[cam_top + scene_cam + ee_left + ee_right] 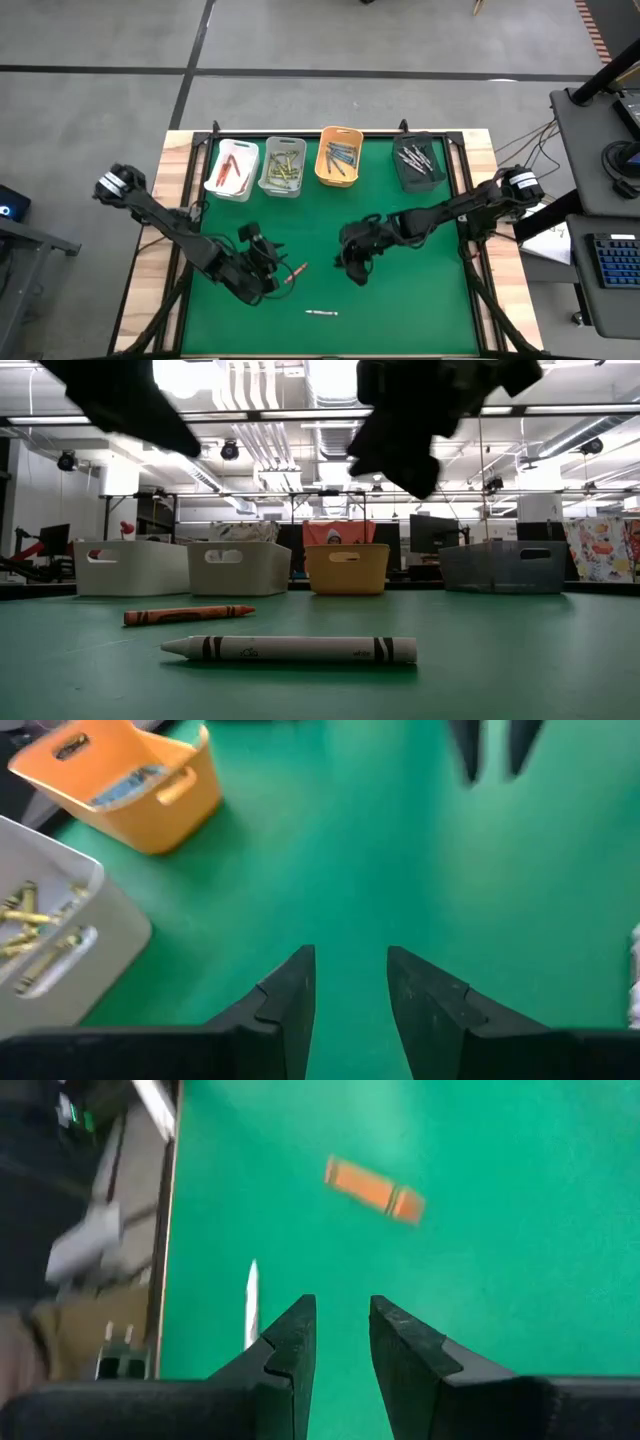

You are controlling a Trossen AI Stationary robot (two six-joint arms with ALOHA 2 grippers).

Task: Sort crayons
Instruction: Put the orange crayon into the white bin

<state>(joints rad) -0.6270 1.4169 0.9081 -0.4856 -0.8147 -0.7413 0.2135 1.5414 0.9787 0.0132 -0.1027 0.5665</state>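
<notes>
Two dark robot arms hang over a green worktop [400, 300] with only two crayons left loose on it. The left hand [268, 268] hovers well above the near-left part of the mat, its two fingers [290, 1005] set a narrow gap apart and holding nothing. Just beside that hand, on its inner side, lies an orange-red crayon [296, 271], flat on the mat and clear of the fingers. A white crayon [321, 313] lies farther toward the near edge, well apart from both hands and roughly between them.

The right hand [352, 262] is raised above the middle of the worktop, its fingers [290, 1350] likewise a narrow gap apart and empty. Seen from its wrist, the orange-red crayon [374, 1190] lies ahead of the fingertips and the white crayon [250, 1305] off to one side of them.

Beyond both hands, along the far edge, four bins stand in a row: a white bin [232, 169] with red crayons, a grey bin [283, 166] with yellowish ones, an orange bin [338, 157] with blue ones, and a black bin [419, 162] with grey ones.

From table height, the white crayon [290, 649] lies nearest and the orange-red one [188, 616] behind it.
</notes>
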